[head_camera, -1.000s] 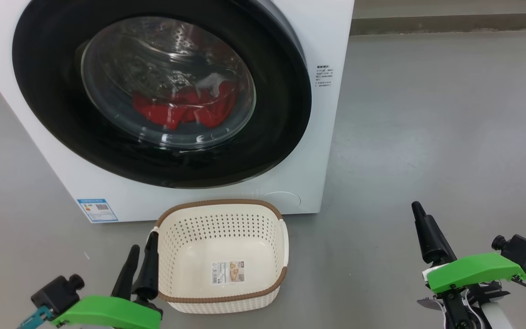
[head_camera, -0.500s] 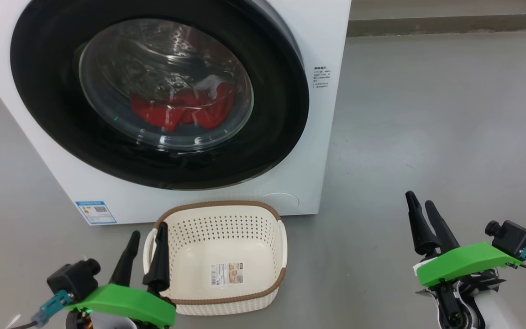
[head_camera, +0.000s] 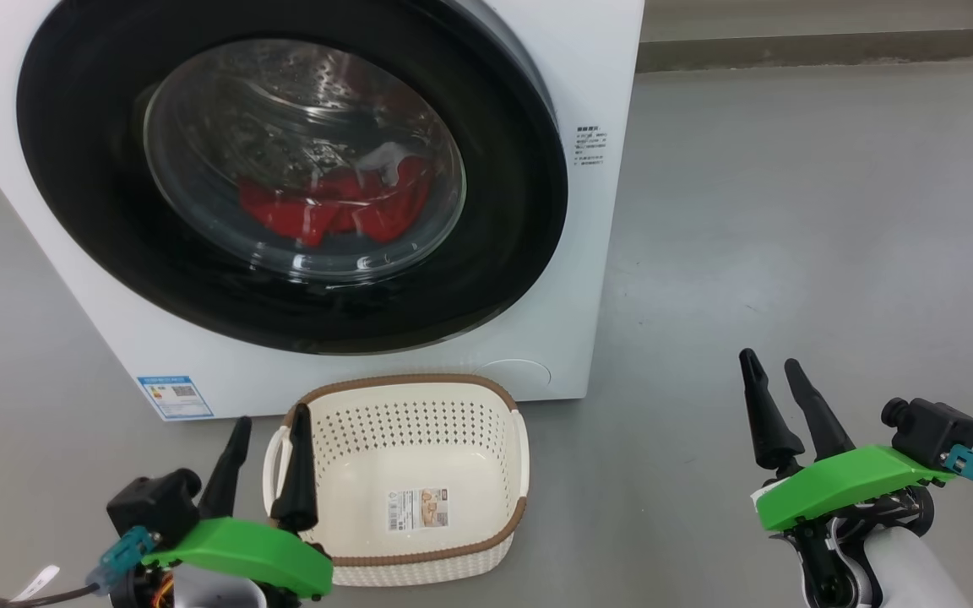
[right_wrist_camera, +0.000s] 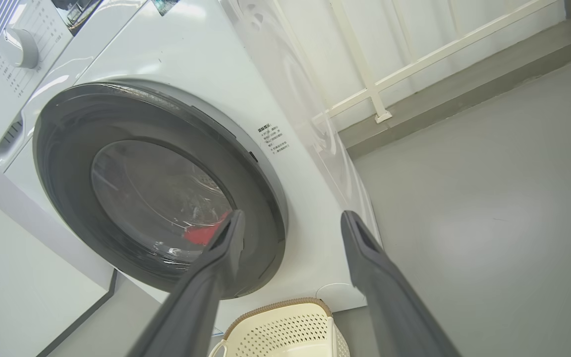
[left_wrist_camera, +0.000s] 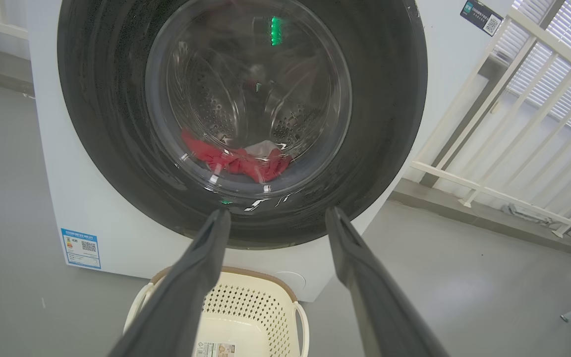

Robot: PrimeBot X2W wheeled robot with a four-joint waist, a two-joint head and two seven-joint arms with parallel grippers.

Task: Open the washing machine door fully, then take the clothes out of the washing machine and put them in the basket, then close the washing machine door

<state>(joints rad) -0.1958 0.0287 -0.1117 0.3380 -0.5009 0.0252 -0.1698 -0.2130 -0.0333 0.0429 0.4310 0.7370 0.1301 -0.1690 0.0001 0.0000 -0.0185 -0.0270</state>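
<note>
The washing machine (head_camera: 605, 67), a white box on the grey floor (head_camera: 790, 211), serves as the reference for everything here. The washing machine door (head_camera: 503, 211) lies shut against its front, a glossy black rim around a bulging clear glass centre. Behind that glass, low in the machine's steel drum, lie the clothes (head_camera: 334, 207), a bunched red heap with a patch of white on top. The basket (head_camera: 406, 380) stands on the floor just in front of the machine, below the bottom of the door, its far rim close to the machine's base. A sticker (head_camera: 419, 509) lies on the basket's bottom. A blue label (head_camera: 174, 397) sits at the machine's lower left front corner.

The left end effector (head_camera: 271, 415) hangs in front of the machine, below the door's lower left, its two dark fingers spread wide and empty. In the head view one finger overlaps the basket's left handle; whether it touches cannot be told. Its wrist view looks along the fingers at the door's lower rim.

The right end effector (head_camera: 768, 359) is out beyond the machine's right front corner, over bare floor, well apart from the machine, fingers wide and empty. A white railing (left_wrist_camera: 513, 124) stands to the machine's right
</note>
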